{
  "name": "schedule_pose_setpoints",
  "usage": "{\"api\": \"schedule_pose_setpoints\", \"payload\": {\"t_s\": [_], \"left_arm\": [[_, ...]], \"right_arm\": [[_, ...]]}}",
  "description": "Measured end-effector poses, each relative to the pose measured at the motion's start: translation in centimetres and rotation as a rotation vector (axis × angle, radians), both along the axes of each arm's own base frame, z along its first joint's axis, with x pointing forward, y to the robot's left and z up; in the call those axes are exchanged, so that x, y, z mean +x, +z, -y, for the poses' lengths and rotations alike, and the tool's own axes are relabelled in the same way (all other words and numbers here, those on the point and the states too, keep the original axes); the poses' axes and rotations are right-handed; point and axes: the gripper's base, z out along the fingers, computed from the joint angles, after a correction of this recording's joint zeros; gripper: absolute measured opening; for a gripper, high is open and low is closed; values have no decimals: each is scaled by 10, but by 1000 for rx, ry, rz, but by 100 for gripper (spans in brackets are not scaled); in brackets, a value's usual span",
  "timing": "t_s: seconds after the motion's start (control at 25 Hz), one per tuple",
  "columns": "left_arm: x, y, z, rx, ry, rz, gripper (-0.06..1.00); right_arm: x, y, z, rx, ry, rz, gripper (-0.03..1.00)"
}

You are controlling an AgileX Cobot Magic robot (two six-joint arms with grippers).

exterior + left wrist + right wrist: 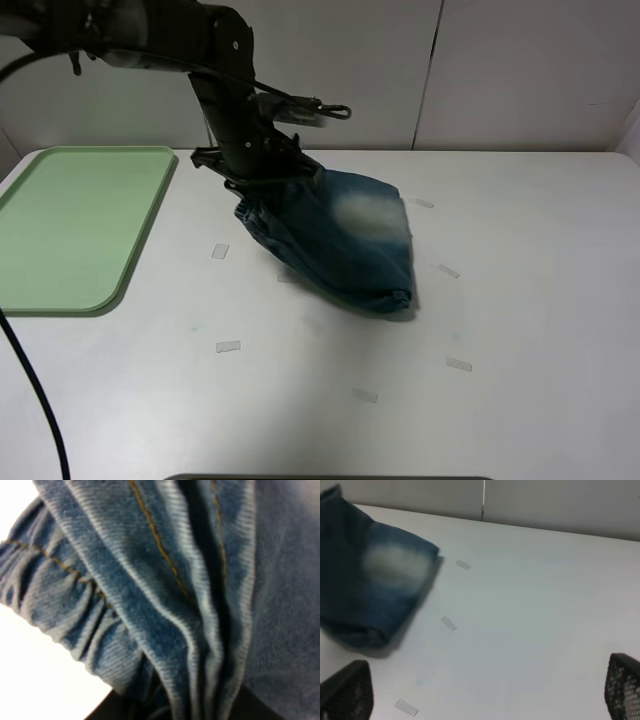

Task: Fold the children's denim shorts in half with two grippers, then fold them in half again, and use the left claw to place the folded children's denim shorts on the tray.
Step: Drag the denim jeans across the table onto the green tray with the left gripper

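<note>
The folded denim shorts (pixel 340 240) are a dark blue bundle with a pale bleached patch. My left gripper (pixel 255 185) is shut on their upper left end and holds that end off the white table, right of the tray. The lower right end hangs down to the table; I cannot tell if it touches. The left wrist view is filled with the shorts (pixel 165 590), with the gathered waistband and orange stitching close up. The pale green tray (pixel 80 220) lies empty at the left. My right gripper (pixel 485 695) is open and empty, right of the shorts (pixel 375 590).
Small clear tape marks lie on the table (pixel 540 300) around the shorts: one (pixel 220 251) between the shorts and the tray, one (pixel 228 347) nearer the front, one (pixel 459 364) at the front right. A black cable (pixel 40 400) runs down the left edge.
</note>
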Motion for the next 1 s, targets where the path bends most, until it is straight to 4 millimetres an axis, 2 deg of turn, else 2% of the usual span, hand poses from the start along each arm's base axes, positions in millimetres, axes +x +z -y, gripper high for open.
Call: {"api": "schedule_pose_setpoints", "payload": {"t_s": [0.12,0.32,0.44,0.48,0.76,1.0], "left_arm": [[5,15,-22,56,15,17,23],[15,36,-70,150,64,32,23],[21,38,-101,183,84,5,23],[25,38,-120,196,97,-17,23],[34,38,-193,220,153,-52,23],[34,38,-251,231,247,-62,23]], "right_arm": [[0,0,0,0,0,0,70],[0,0,0,0,0,0,70],[0,0,0,0,0,0,70],[0,0,0,0,0,0,70],[0,0,0,0,0,0,70],[0,0,0,0,0,0,70]]}}
